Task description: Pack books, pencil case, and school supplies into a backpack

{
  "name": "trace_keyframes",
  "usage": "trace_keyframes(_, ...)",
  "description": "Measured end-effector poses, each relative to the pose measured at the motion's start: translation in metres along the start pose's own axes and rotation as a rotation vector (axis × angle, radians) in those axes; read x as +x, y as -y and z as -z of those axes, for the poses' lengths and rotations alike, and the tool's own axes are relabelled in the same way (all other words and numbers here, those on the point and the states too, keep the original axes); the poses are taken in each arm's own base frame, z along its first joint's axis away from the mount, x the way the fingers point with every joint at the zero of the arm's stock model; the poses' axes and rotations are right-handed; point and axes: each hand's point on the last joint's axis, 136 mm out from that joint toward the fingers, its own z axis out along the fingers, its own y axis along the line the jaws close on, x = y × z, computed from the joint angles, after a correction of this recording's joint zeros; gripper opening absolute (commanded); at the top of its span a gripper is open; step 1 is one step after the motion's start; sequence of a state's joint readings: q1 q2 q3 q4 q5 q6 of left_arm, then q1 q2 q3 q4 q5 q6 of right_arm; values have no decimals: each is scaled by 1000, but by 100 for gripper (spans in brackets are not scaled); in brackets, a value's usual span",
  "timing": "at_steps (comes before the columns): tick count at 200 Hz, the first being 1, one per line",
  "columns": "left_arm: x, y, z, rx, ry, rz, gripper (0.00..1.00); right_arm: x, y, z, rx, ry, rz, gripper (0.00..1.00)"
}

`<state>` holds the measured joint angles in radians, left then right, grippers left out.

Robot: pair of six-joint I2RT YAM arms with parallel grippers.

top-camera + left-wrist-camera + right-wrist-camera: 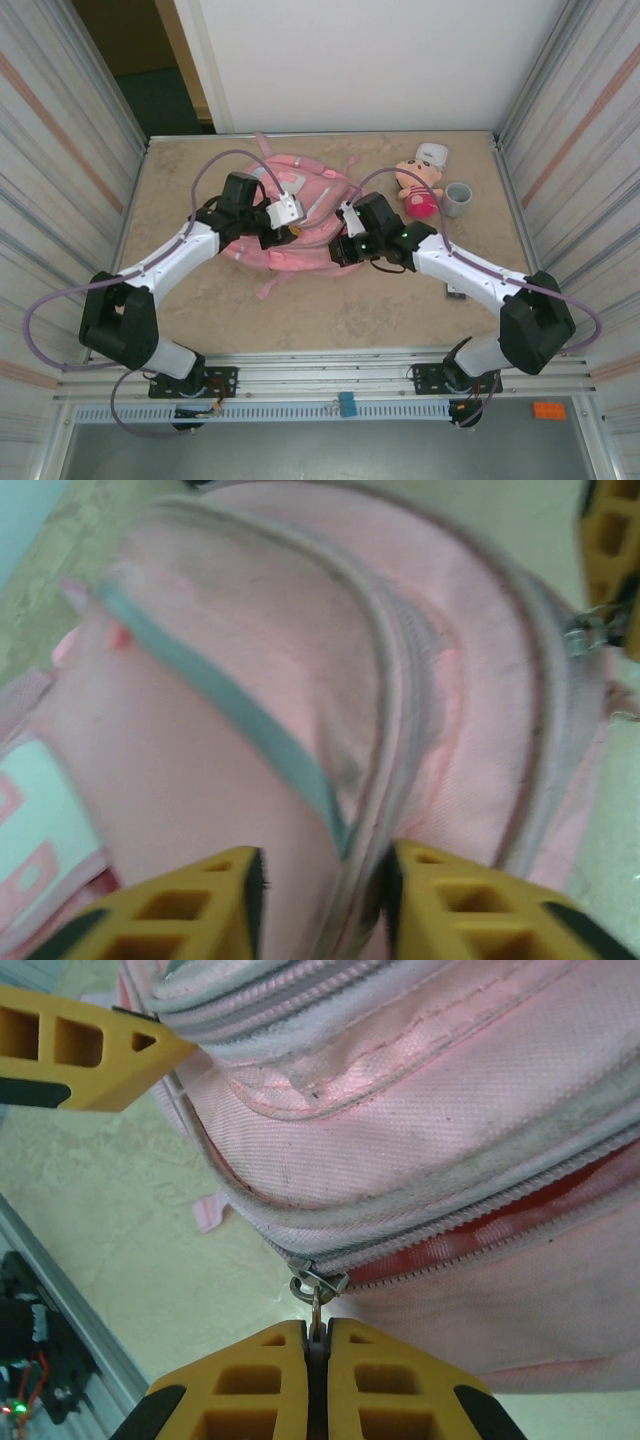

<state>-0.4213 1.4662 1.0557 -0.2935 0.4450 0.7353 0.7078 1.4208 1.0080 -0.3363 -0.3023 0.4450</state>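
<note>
TWO ARMS AT THE ZIP: A large pink fabric backpack (318, 188) lay flat at the middle of a mottled beige table (330, 310), with both white-and-black robot arms bent over it. The right gripper (317, 1360), at the backpack's near right edge, had its yellow fingers (250, 1380) clenched on the small metal zip pull (318, 1295) of a grey zip. The zip's teeth had parted beside the pull to show a strip of red lining (470, 1238). The left gripper (325, 900), over the backpack's left half, stood with its fingers (190, 905) parted astride a grey zip seam (392, 770) (the wrist view was blurred, and whether the pads pressed the cloth could not be told). A loose pink strap (268, 288) trailed off the backpack's near edge onto the table. Just right of the backpack's far corner sat a pink plush doll (418, 188), and a small grey cup (457, 198) stood on the doll's far side from the backpack.
</note>
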Motion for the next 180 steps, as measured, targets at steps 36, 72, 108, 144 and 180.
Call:
trace_keyframes(36, 12, -9, 11, -67, -71, 298, 58, 5, -9, -13, 9, 1, -66, 0)
trace_keyframes(72, 39, -36, 53, -221, -53, 739, 63, 15, -15, -26, 27, -21, -94, 0)
trace_keyframes(108, 97, -39, 73, -313, -49, 1202, 60, 15, -22, -29, 31, -2, -138, 0)
trace_keyframes(144, 136, -10, 36, -209, -117, 1488, 58, 22, -41, -36, 17, 9, -142, 0)
trace_keyframes(180, 146, -21, 9, -165, -126, 1607, 59, 34, -60, -58, -1, -10, -137, 0)
